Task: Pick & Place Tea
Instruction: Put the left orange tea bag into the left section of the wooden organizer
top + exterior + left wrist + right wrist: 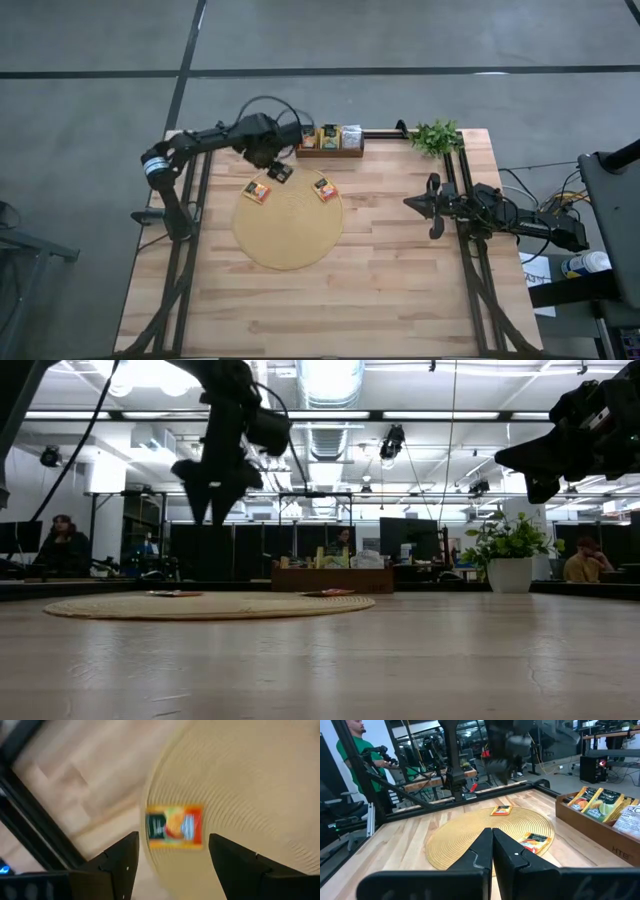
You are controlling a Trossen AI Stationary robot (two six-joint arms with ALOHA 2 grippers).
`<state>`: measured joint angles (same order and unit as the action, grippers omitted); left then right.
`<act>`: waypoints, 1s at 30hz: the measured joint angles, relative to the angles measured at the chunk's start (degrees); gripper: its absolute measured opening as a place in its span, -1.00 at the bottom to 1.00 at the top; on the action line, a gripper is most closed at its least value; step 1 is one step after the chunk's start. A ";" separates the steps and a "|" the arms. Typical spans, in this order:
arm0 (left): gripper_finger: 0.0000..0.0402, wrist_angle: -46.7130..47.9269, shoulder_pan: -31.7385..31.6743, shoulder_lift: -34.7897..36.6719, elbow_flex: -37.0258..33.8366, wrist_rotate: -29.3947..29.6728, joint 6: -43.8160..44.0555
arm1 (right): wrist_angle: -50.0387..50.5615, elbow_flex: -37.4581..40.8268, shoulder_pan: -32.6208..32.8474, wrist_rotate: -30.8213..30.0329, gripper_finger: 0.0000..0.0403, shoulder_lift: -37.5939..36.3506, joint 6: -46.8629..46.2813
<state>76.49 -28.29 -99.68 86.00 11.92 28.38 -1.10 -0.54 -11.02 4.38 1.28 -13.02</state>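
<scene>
- While my left claw (279,172) hangs above the far-left edge of the round mat (288,236), its fingers (120,862) stand apart and released, with nothing between them.
- Looking down past those fingers, I see one orange tea sachet (174,826) lying flat on the mat, just inside its rim.
- From above, that sachet (258,191) sits at the mat's left edge, and a second orange sachet (325,188) lies at the mat's far-right edge; the two are well apart.
- More sachets stand upright in the wooden tray (329,150) at the table's far edge, just beyond the mat: orange and green-yellow ones in the left compartments, pale ones on the right.
- My right claw (437,205) waits over the right side of the table (400,290), clenched tight on nothing, fingers (492,851) pressed together.
- A potted plant (435,136) stands at the far edge, right of the tray.
</scene>
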 joint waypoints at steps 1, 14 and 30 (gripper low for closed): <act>0.16 -0.06 0.37 0.00 -1.74 -0.15 0.33 | -0.02 -0.02 0.00 0.00 -0.96 0.00 0.00; 0.16 -16.50 3.67 0.61 -21.93 -6.72 2.08 | -0.02 0.00 0.00 0.00 -0.96 0.00 0.00; 0.16 -22.58 3.27 0.74 -23.09 -5.70 2.98 | -0.01 0.00 0.01 -0.01 -0.96 0.00 0.00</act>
<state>53.91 -25.02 -98.94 62.90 6.22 31.36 -1.12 -0.54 -11.02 4.37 1.28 -13.02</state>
